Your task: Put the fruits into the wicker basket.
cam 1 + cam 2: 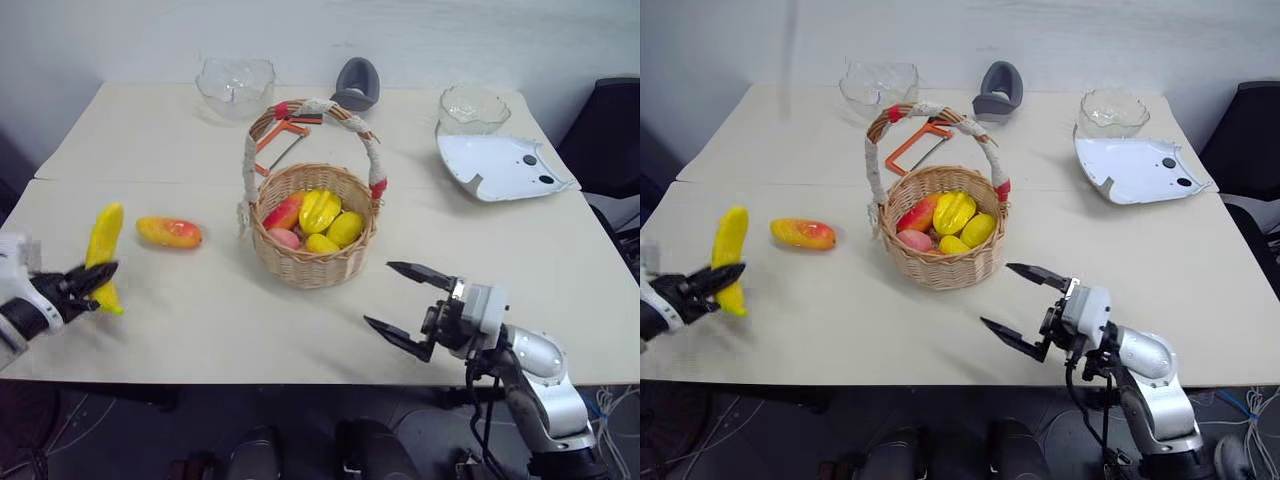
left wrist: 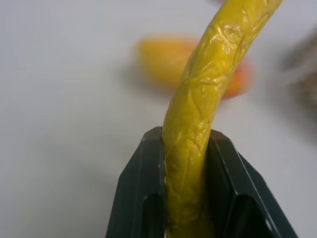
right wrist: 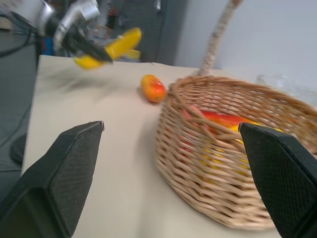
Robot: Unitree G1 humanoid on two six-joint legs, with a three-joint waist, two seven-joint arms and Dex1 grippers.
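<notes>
Pale beige table (image 1: 300,330) fills most of the frame, set against a white wall along the top. Largest on it is the wicker basket (image 1: 312,262), just above centre, its tall arched handle wrapped in white cloth and red tape; several yellow and red fruits already lie inside. At upper right a white curved plastic shell (image 1: 500,165) rests flat, with a clear glass bowl (image 1: 473,108) just above it. A second glass bowl (image 1: 236,85) sits at upper centre-left, a grey rounded object (image 1: 356,85) to its right. Behind the basket lies an orange-handled hacksaw (image 1: 283,135).

At lower right the right gripper (image 1: 407,304) is held just above the table with its black fingers spread wide and nothing between them, pointing toward the basket.

At the far left edge the left gripper (image 1: 95,285) is clamped on the banana (image 1: 104,250) near its lower end; the banana stands roughly upright, lifted off the table. The left wrist view shows both fingers pressed against its sides.

The mango (image 1: 169,232) lies on the table between banana and basket, apart from both.
</notes>
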